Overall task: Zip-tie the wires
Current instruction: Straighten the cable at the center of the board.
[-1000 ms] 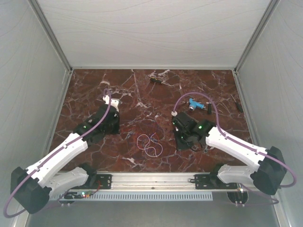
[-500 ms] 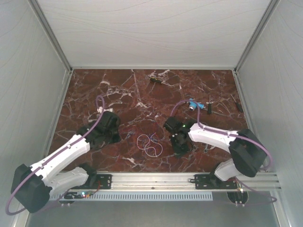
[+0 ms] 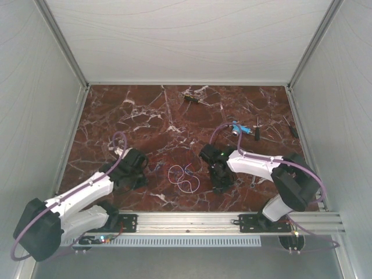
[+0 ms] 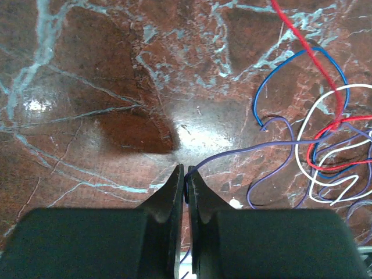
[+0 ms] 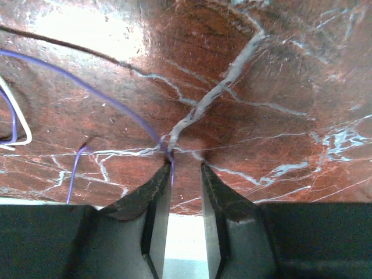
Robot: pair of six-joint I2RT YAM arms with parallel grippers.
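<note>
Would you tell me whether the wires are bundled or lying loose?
Loose: the wires sprawl in separate loops on the table, with no tie around them.

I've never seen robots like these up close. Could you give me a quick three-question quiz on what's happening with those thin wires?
1. True or false: the left hand is shut on a purple strand of the wires.
2. Pick one. The right hand is: A) shut tight, B) open with a gap, C) out of view.
3. Fill in the blank: in the top view, the wires lie ___ the two hands.

Key: 1 true; 2 B; 3 between.
</note>
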